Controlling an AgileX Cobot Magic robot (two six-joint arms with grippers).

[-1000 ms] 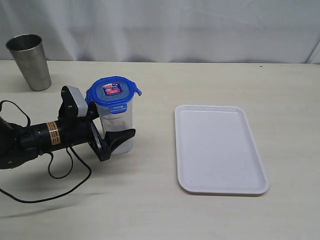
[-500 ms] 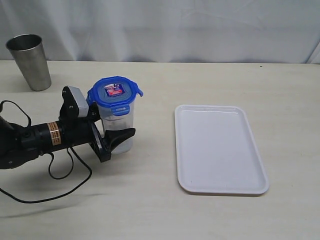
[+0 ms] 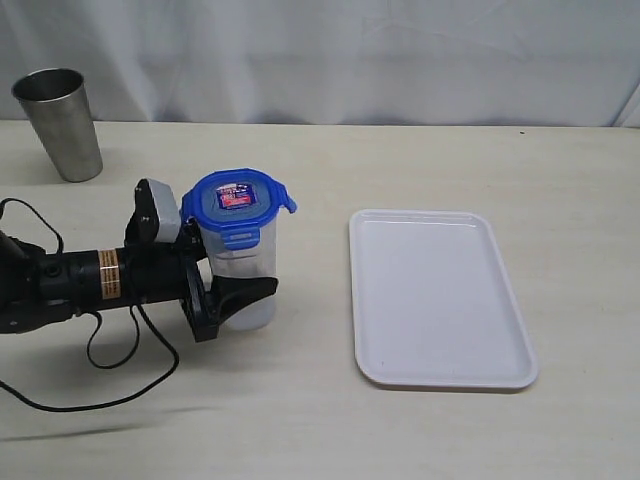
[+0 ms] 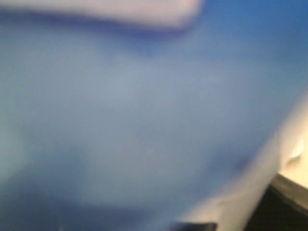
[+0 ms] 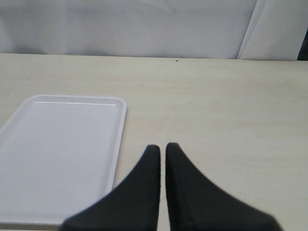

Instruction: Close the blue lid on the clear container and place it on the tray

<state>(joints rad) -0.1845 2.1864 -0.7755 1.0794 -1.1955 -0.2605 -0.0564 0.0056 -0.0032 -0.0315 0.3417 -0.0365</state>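
Observation:
The clear container (image 3: pixel 250 262) stands upright at the left of the table with the blue lid (image 3: pixel 238 198) on top of it, one flap sticking out to the right. My left gripper (image 3: pixel 238 276) reaches in from the left and is shut on the container's body, one finger (image 3: pixel 250 292) in front and the other hidden behind. The left wrist view is a blur filled by the blue lid (image 4: pixel 120 106). The white tray (image 3: pixel 440 297) lies to the right, apart from the container. My right gripper (image 5: pixel 162 147) is shut and holds nothing, hovering beside the tray (image 5: pixel 57 154); it is outside the exterior view.
A grey steel cup (image 3: pixel 60 122) stands at the back left corner. The left arm's black cable (image 3: pixel 120 350) loops on the table in front of the arm. A white curtain hangs behind the table.
The left gripper and the lidded container have shifted together a little to the right, toward the tray. The right gripper has stayed shut.

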